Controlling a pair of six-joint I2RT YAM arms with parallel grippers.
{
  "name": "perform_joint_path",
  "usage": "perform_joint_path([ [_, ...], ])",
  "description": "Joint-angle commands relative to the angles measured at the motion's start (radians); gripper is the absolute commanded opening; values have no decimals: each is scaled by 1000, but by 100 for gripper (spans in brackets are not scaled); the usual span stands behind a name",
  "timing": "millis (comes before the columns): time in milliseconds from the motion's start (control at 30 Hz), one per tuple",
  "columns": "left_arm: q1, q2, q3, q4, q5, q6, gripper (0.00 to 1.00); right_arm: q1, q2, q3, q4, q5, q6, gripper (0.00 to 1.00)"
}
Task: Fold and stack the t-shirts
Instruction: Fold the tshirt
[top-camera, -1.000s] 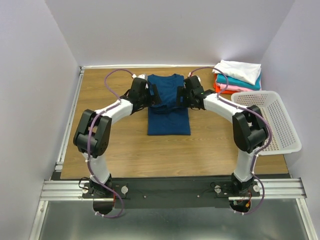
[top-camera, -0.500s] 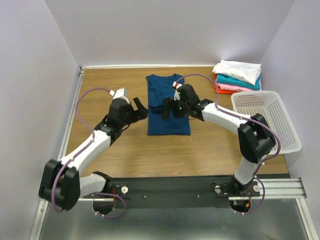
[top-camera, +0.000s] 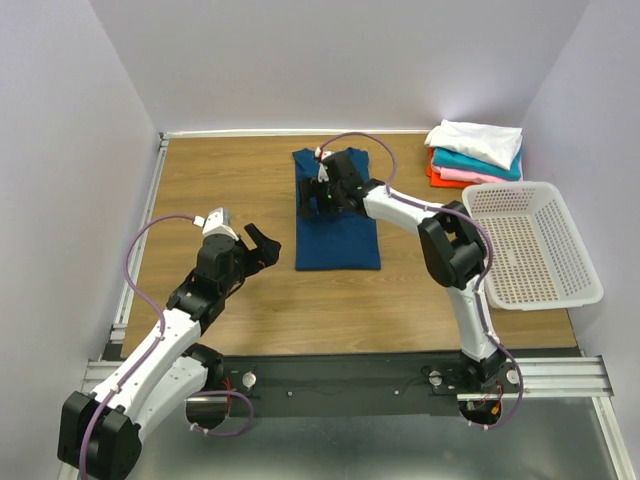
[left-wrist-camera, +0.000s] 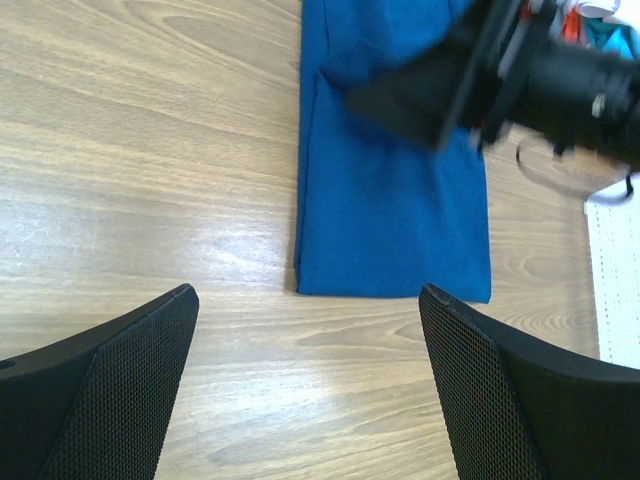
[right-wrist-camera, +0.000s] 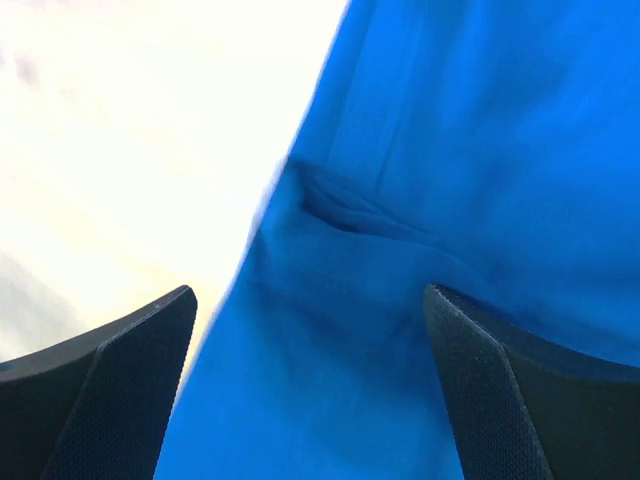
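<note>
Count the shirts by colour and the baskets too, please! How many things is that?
Navy blue shirt: 1
White shirt: 1
Teal shirt: 1
Pink shirt: 1
Orange-red shirt: 1
White basket: 1
Total: 6

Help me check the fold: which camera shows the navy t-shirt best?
Top external: the navy t-shirt lies nearly whole as a narrow folded strip, with the right arm over its upper part. Left wrist shows the lower part and bottom edge; that arm hides the top. Right wrist shows only close-up blue cloth with a crease.
</note>
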Motion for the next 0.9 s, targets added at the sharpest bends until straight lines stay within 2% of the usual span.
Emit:
perform_joint_path([
  [0, 7, -26, -26, -18, -10, -20, 98, -15, 66, 137, 21, 105, -18, 100],
  [133, 9, -7, -45, 16, 18, -20, 98, -24, 82, 188, 19, 142, -5, 100],
  [233, 7, 25, -46, 37, 32, -17, 98, -26, -8, 151, 21, 210, 8, 100],
  [300, 7, 56, -54, 81, 69, -10, 98, -26, -87, 57, 24, 273, 41, 100],
  [400, 7, 109, -74, 157, 132, -12, 98, -35, -290, -123, 27, 457, 116, 100],
  [433, 6, 126, -75, 174, 141, -15, 98, -38, -291, -170, 27, 488, 142, 100],
  [467, 6, 143, -77, 190, 150, -17, 98, -43, -376, -230, 27, 511, 167, 100],
  [567, -5, 247, -74, 270, 188, -13, 98, -67, -524, -483, 28, 539, 257, 100],
  [700, -20, 367, -46, 321, 216, 3, 98, -113, -700, -707, 39, 583, 377, 100],
  [867, -31, 519, -9, 372, 222, 32, 97, -133, -843, -853, 51, 564, 402, 100],
])
